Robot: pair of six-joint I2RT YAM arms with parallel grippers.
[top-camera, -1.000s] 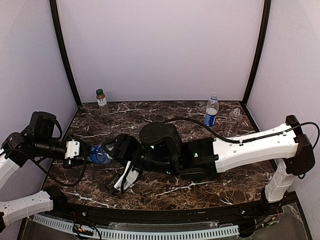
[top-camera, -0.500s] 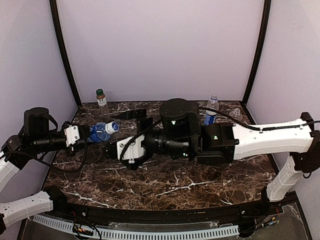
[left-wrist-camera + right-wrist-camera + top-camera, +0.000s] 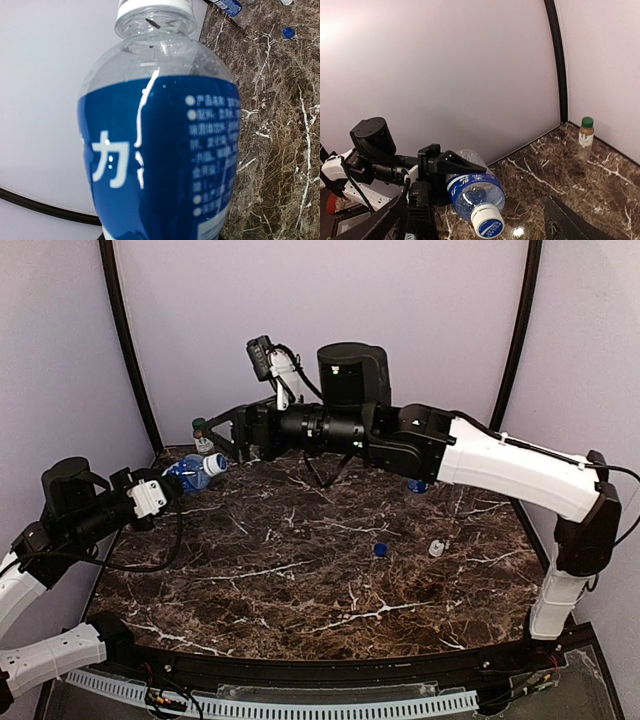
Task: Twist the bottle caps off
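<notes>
held bottle: clear with a blue label [image 3: 475,192], off the table [image 3: 300,590], lying roughly level over its back-left part, neck aimed at my right arm.
white cap [image 3: 487,227]: on the neck, looks fully seated.
left gripper [image 3: 172,483]: clamped on the bottle's lower body, carrying it.
right gripper [image 3: 477,210]: fingers spread wide, touching nothing. From the wrist view the cap sits below the gap, but I can't tell how far ahead of the tips it is.
step: I read this as the approach to unscrew this one. 2 caps lie loose on the table, a blue cap [image 3: 380,549] and a loose white cap [image 3: 436,548], near each other right of centre, so probably 2 bottles are done.
next: I'd lower the right gripper, then push it along the neck axis until the pads bracket the cap, close, then roll the wrist while the left holds firm. The bottle wall looks thin, so it may twist in the grip.
remaining: brown bottle [image 3: 203,436], green cap on, upright in the back-left corner.
hidden: the other bottles are mostly behind my right arm, so I can't tell their state.
</notes>
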